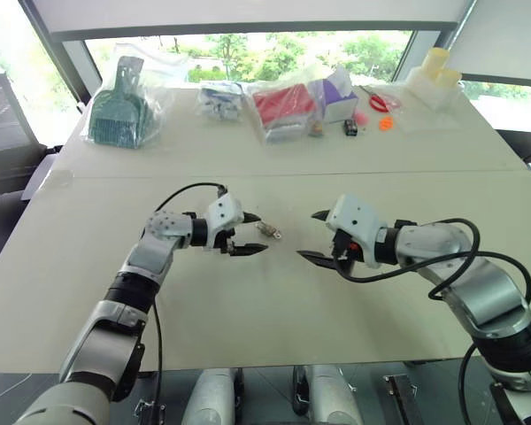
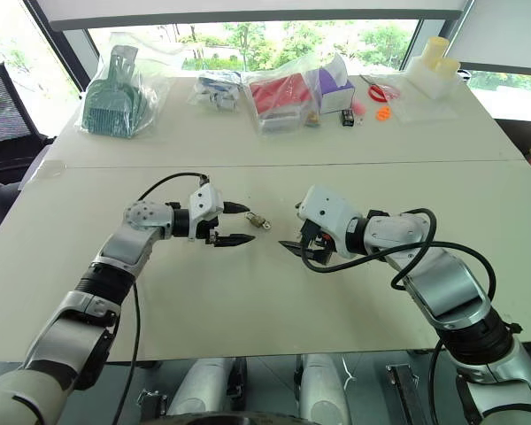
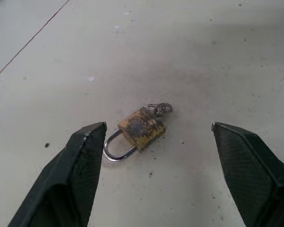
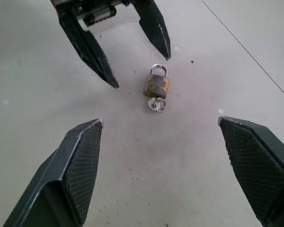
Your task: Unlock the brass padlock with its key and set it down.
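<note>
Brass padlock [image 4: 156, 85] is lying flat on the table [image 1: 274, 301], key [image 4: 156, 104] sitting in its keyhole. Left gripper [image 1: 262, 234] and right gripper [image 1: 306, 235] are flanking it with fingers spread and empty, likely lining up for body and key.

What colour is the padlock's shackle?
Silver shackle, against the tarnished brass body; left wrist view shows it best.

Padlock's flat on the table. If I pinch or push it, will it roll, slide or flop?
The padlock lies flat on its broad face, so it should slide on the smooth table rather than roll. Its brass body looks solid, probably heavy for its size. The key sticks out of its base and may shift or snag if pushed there.
</note>
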